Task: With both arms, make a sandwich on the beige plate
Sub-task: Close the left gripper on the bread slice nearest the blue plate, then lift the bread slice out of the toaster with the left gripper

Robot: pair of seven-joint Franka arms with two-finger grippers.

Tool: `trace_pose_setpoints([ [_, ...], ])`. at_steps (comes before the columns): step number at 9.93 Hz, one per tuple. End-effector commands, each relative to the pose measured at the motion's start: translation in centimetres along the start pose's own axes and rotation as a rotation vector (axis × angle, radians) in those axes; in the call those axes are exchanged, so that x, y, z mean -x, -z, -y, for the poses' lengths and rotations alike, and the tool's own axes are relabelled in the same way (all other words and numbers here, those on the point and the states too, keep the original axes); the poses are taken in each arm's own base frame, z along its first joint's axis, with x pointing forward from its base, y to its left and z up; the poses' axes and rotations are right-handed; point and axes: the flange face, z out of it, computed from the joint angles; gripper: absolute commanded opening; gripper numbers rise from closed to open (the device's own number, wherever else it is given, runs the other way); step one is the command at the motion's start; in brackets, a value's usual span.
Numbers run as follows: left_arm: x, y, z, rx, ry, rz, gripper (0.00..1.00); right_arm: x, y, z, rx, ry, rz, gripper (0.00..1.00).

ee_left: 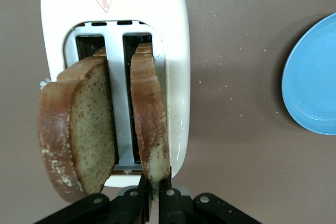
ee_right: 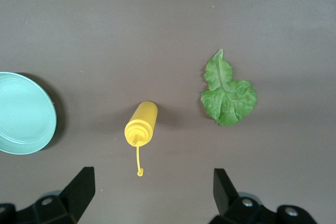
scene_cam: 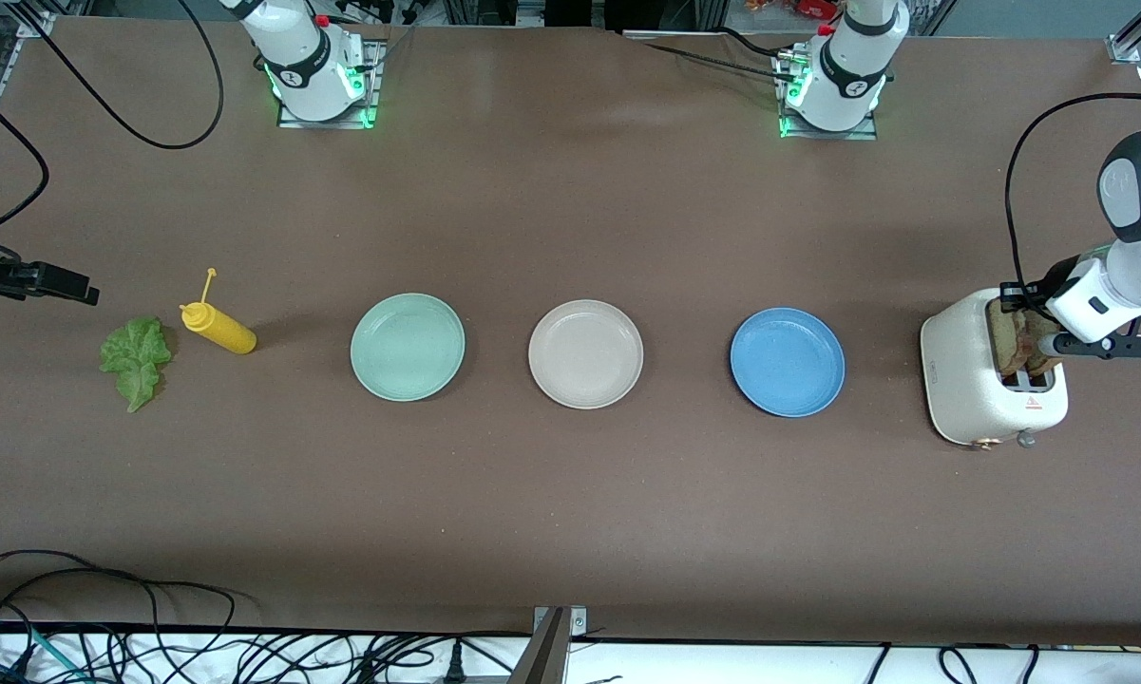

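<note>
Two brown bread slices stand in the slots of a cream toaster [scene_cam: 969, 389] at the left arm's end of the table. My left gripper [ee_left: 154, 195] is shut on the top edge of one slice [ee_left: 149, 124], whose lower end still reaches into its slot. The other slice [ee_left: 79, 129] leans free beside it. In the front view the left gripper [scene_cam: 1045, 344] sits over the toaster. The beige plate [scene_cam: 585, 353] lies empty at the table's middle. A green lettuce leaf [scene_cam: 136, 359] lies at the right arm's end. My right gripper [ee_right: 152, 177] is open and empty, up over the table by the leaf [ee_right: 227, 95].
A mint-green plate [scene_cam: 407, 346] and a blue plate [scene_cam: 787, 361] flank the beige one. A yellow squeeze bottle [scene_cam: 218, 328] lies on its side between the lettuce and the mint plate. Cables run along the table's front edge.
</note>
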Motion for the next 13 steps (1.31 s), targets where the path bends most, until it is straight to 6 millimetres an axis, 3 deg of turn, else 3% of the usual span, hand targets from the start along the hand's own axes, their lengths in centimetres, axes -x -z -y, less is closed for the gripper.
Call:
trace_pose_setpoints([
  [1,0.7,1.2,-0.2,-0.035,-0.028,-0.009,0.00,0.0,0.2,0.0,-0.015,-0.012,0.002,1.00],
  [3,0.6,2.1,0.0,-0.035,-0.022,-0.008,0.00,0.0,0.2,0.0,-0.015,-0.012,0.002,1.00],
  [8,0.5,6.8,0.3,-0.033,-0.010,-0.001,0.00,-0.1,0.1,0.0,-0.015,-0.012,0.003,1.00],
  [11,0.2,11.6,-1.5,-0.004,-0.028,0.031,0.00,-0.1,0.1,0.0,-0.015,-0.012,0.003,1.00],
  [13,-0.1,12.4,-3.3,0.158,-0.030,0.053,0.00,-0.1,0.1,0.0,-0.015,-0.012,0.003,1.00],
])
